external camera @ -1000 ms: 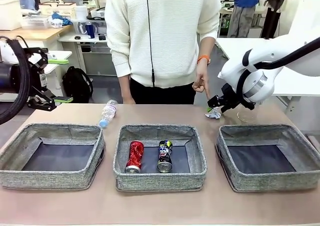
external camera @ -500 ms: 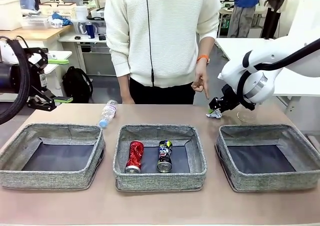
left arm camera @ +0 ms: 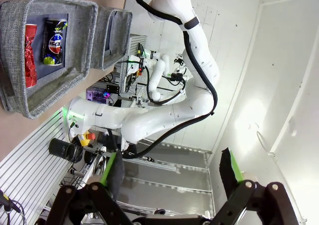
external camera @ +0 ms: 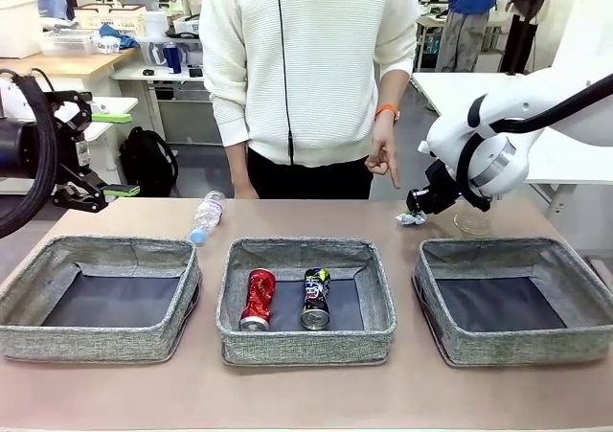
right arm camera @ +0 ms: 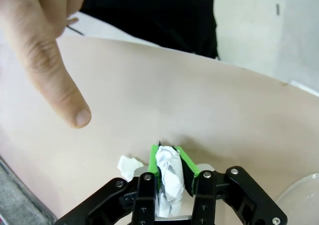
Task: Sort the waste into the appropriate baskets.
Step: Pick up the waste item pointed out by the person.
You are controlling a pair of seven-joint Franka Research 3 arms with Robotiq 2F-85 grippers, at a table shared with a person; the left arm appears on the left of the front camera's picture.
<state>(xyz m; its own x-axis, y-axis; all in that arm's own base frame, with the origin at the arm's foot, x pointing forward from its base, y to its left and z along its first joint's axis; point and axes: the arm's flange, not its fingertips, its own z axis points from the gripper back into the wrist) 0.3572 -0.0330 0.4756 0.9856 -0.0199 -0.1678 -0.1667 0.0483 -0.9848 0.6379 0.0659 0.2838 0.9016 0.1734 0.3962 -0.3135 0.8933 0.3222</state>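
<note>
Two of the five pieces of waste were already sorted. The red can point(external camera: 259, 298) and the dark can point(external camera: 315, 298) lay side by side on the dark bottom of the middle basket point(external camera: 306, 341), the red one toward the robot's left. The left basket point(external camera: 96, 341) and the right basket point(external camera: 517, 346), on either side of the middle basket, held nothing that could be seen.

Three pieces were left on the table point(external camera: 306, 394), all beyond the middle basket on the person's side. The plastic bottle point(external camera: 206, 216) lay on its side past the middle basket's far left corner, untouched. The paper wad point(external camera: 412, 218) was past its far right corner, and the right gripper point(external camera: 421, 205) had its green pads pinched narrow on it. The right wrist view showed the wad squeezed between the two pads, with a white bit sticking out beside one of them. Whether the wad was off the tabletop could not be told. The clear cup point(external camera: 472, 223) stood farther right of the middle basket, just beside the gripper and not touched. The person's hand point(external camera: 383, 159) hung near the wad with a finger pointing down, apart from the gripper.

The left gripper point(left arm camera: 169, 160) was well off to the left of the middle basket, its jaws wide and holding nothing.

By this reading the task was under halfway. The cans were done, the paper was gripped but not yet in a basket, and the bottle and cup had not been started. The pictures did not say which empty basket was meant for paper and which for plastic.
</note>
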